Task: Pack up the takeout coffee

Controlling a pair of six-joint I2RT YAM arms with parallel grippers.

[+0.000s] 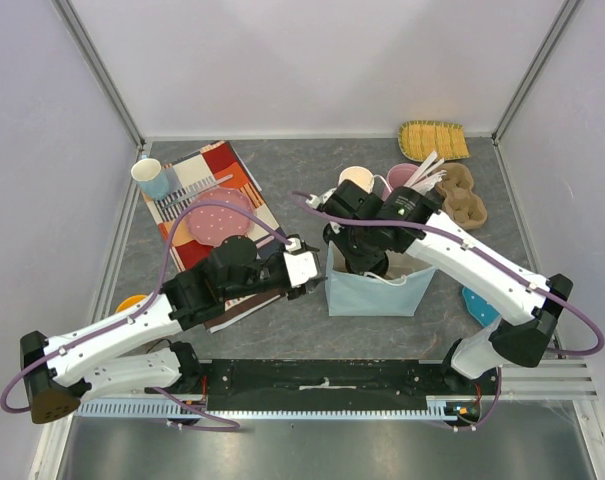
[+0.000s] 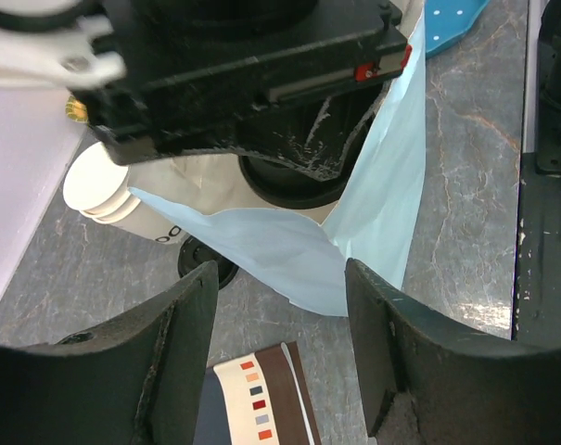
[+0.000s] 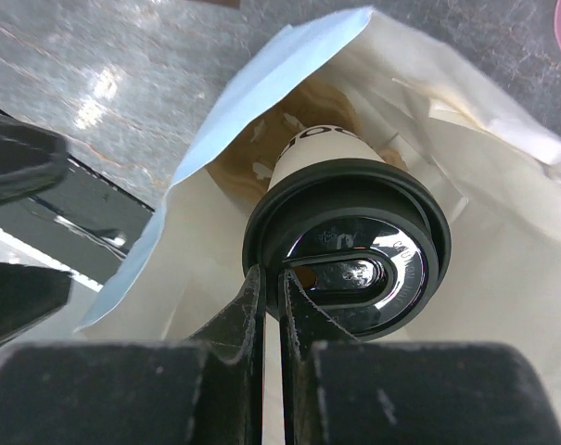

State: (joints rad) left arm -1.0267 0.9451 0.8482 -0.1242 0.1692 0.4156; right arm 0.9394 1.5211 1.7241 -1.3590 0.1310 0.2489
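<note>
Coffee already down inside the bag, release not yet made.

The small white paper cup with round black plastic lid (image 3: pixel 347 252) sat in the light-blue paper bag (image 1: pixel 370 292); the right end effector (image 3: pixel 271 306) looked pressed together at the lid rim, the left end effector (image 2: pixel 280 306) spread beside the bag.

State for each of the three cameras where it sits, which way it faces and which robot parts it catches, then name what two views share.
Top external: above and behind the bases, looking down on the table, both arms and the light-blue paper bag.
Left wrist: on the left arm, facing the bag; its own open left gripper frames the bottom.
Right wrist: on the right arm, looking into the bag at the takeout coffee; the right gripper fingers nearly closed.
Shared: the bag, in all three.
</note>
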